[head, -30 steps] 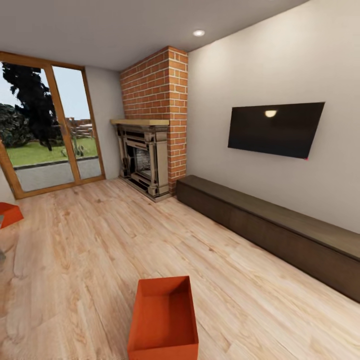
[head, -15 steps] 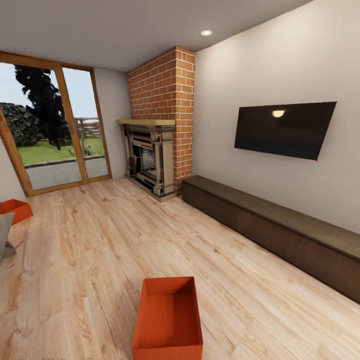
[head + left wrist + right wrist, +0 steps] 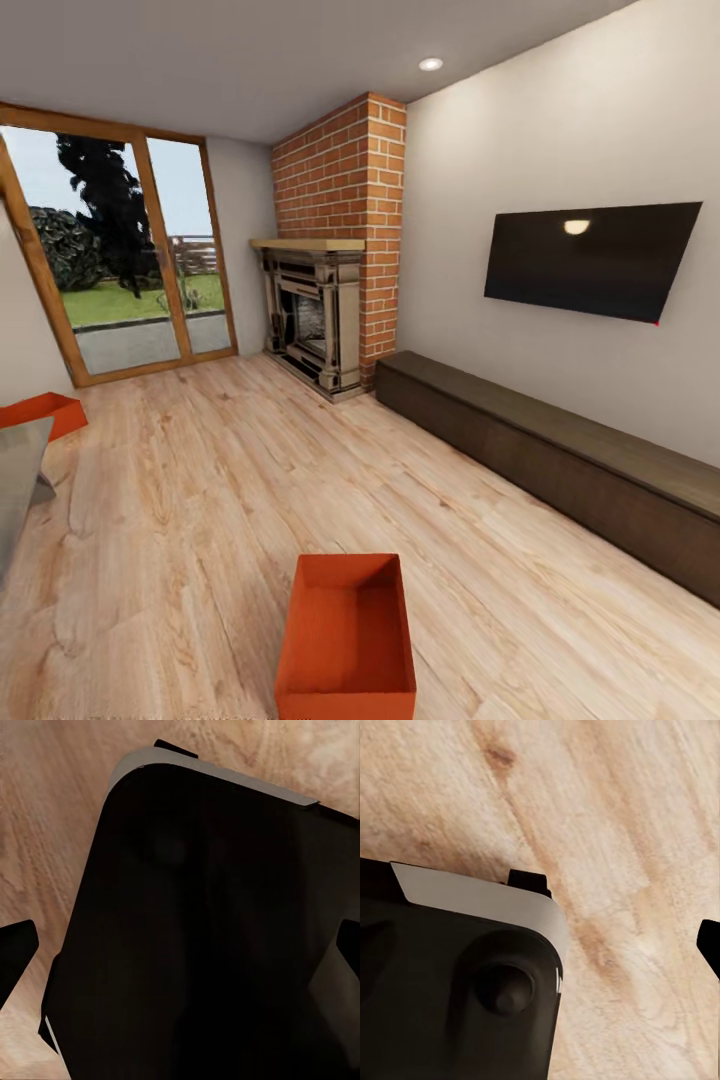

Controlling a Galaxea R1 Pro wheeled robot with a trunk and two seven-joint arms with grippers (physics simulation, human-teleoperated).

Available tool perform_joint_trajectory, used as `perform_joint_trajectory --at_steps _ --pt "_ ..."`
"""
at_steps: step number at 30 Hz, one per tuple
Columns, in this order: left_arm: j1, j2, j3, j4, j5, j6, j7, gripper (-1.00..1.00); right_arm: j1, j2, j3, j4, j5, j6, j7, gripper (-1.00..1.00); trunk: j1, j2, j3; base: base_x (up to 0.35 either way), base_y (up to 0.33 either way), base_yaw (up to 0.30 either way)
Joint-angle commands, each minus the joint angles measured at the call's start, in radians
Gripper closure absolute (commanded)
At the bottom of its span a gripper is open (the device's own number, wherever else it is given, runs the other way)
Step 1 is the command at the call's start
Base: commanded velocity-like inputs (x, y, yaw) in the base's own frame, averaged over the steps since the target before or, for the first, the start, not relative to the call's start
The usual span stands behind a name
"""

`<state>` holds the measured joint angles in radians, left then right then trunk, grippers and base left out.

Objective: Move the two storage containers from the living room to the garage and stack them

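1. Two containers, living room: one (image 3: 346, 636) at lower centre on plank floor (image 3: 200, 500); other (image 3: 45, 412) at left edge.
2. Both ungrasped, garage move not begun.
3. Hands: open or closed, cannot tell.

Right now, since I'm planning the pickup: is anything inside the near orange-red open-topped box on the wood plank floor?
No, the head view looks straight into the near orange-red open-topped box and shows only its bare inner walls and bottom.

Brick fireplace (image 3: 325, 310), wall television (image 3: 590, 260), glass doors (image 3: 120, 265).
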<state>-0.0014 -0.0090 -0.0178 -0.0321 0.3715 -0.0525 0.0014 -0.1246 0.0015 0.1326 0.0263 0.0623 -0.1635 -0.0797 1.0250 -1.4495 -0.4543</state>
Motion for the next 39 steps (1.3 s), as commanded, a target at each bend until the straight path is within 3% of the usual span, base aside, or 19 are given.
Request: perform_joint_trajectory --at_steps 1,26,39 --pt "0.0 0.0 -0.002 0.0 0.006 -0.003 0.0 -1.0 -0.001 0.0 0.005 0.003 0.007 -0.004 -0.005 -1.0 0.0 -0.001 -0.001 0.0 0.0 0.236" --pt "0.0 -0.001 -0.002 0.0 0.006 -0.002 0.0 -1.0 -0.001 0.003 0.005 0.003 0.008 -0.006 -0.006 -1.0 0.0 -0.001 -0.001 0.003 0.0 0.011" --pt "0.0 0.0 -0.004 0.0 0.006 -0.001 0.0 -1.0 -0.001 0.003 0.007 0.003 0.008 -0.008 -0.006 -1.0 0.0 -0.001 -0.001 0.259 0.0 0.0"
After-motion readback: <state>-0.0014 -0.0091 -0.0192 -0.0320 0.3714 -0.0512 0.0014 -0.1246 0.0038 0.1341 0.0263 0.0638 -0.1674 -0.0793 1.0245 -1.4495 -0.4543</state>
